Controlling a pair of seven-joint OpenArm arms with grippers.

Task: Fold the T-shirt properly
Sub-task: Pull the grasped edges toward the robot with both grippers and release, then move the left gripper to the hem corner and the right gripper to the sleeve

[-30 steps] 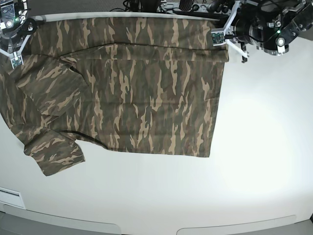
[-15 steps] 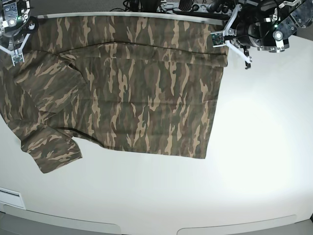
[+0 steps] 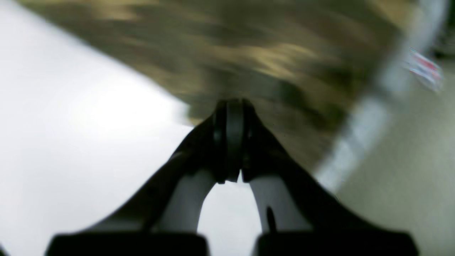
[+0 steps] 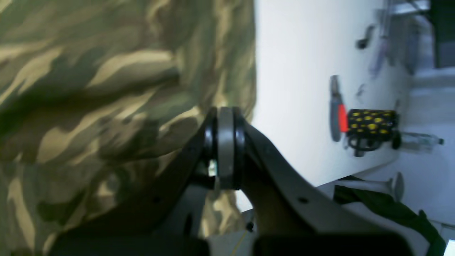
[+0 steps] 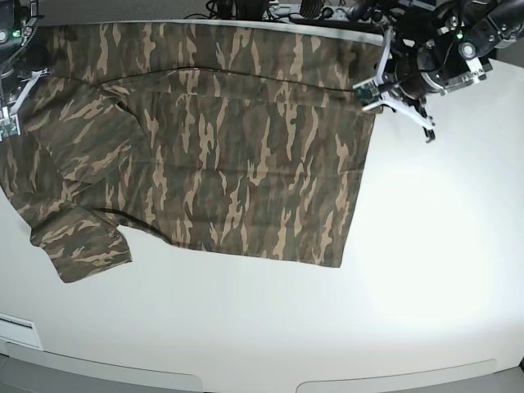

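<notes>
The camouflage T-shirt [image 5: 213, 147] lies spread on the white table [image 5: 434, 246], with a strip along its far edge folded over and a sleeve [image 5: 78, 250] at the front left. My left gripper [image 5: 377, 102] is at the shirt's right edge. In the blurred left wrist view it [image 3: 229, 117] is shut, tips at the cloth [image 3: 249, 53]. My right gripper [image 5: 10, 123] is at the shirt's far left edge. In the right wrist view it [image 4: 225, 121] is shut, with cloth [image 4: 89, 106] around its tips.
Cables and gear [image 5: 311, 10] line the table's back edge. The right wrist view shows a red-handled tool [image 4: 337, 117] and a black box with yellow dots [image 4: 371, 122] near the table's edge. Bare table lies right of and in front of the shirt.
Both grippers moved toward the front of the table, but the folded strip along the far edge did not come with them and stayed about as wide. The shirt's left side and sleeve slid left.
</notes>
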